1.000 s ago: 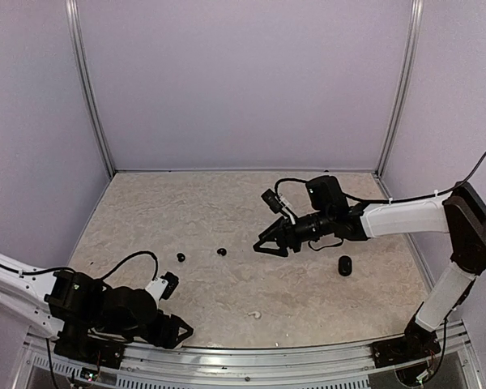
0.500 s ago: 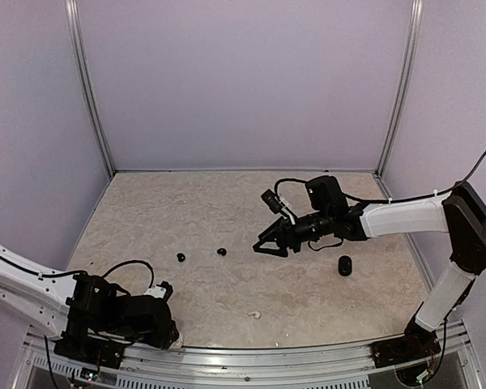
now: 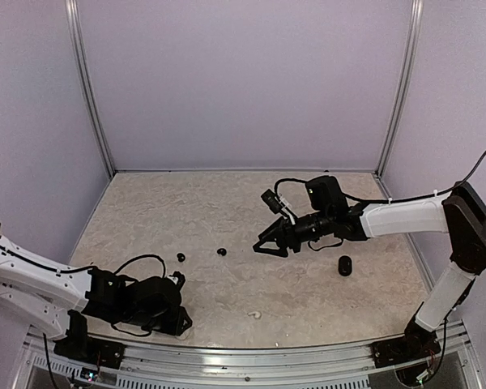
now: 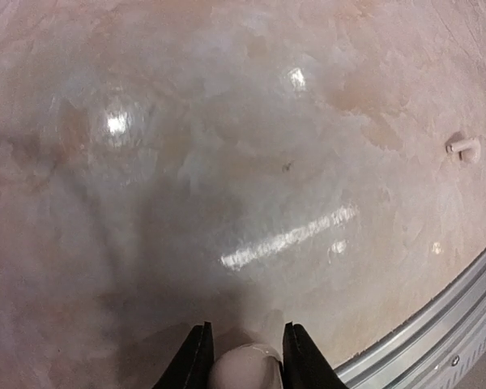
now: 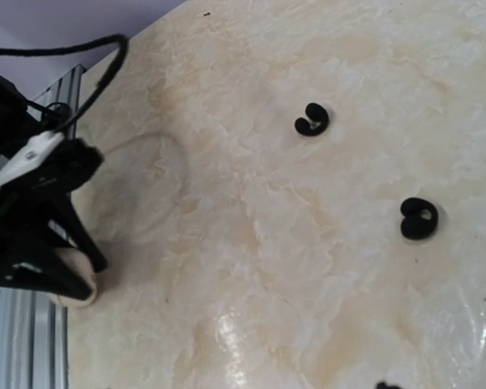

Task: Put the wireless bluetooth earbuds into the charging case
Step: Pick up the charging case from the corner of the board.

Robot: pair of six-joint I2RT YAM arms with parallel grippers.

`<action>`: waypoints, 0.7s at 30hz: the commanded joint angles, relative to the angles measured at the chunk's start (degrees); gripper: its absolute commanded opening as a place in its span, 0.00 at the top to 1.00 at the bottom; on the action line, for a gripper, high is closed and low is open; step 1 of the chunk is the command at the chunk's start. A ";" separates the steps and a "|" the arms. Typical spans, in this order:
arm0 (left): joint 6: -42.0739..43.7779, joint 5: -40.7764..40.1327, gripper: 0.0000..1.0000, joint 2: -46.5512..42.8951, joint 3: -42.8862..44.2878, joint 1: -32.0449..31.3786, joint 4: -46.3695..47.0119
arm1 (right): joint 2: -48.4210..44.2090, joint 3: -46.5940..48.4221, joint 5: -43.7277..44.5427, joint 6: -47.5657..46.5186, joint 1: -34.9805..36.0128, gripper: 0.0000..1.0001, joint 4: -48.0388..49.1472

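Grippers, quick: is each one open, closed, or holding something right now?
Left gripper: closed on a pale pebble-shaped case.
Right gripper: open, holding nothing.

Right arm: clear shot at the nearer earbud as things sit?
Probably yes. The right gripper is open and points toward the nearer earbud, with only bare table between them and nothing in the way.
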 commanded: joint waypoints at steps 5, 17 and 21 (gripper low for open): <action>25.19 -0.59 0.76 11.00 10.20 11.59 7.54 | -1.36 -0.33 0.74 -1.11 -0.98 0.31 0.07; 49.32 19.92 0.78 18.11 22.81 18.76 11.41 | -6.28 -3.09 -2.20 -7.60 -2.07 0.32 -0.32; 50.03 26.67 0.78 17.10 24.67 20.58 10.83 | -11.62 -6.36 -1.65 -12.38 -1.07 0.30 1.91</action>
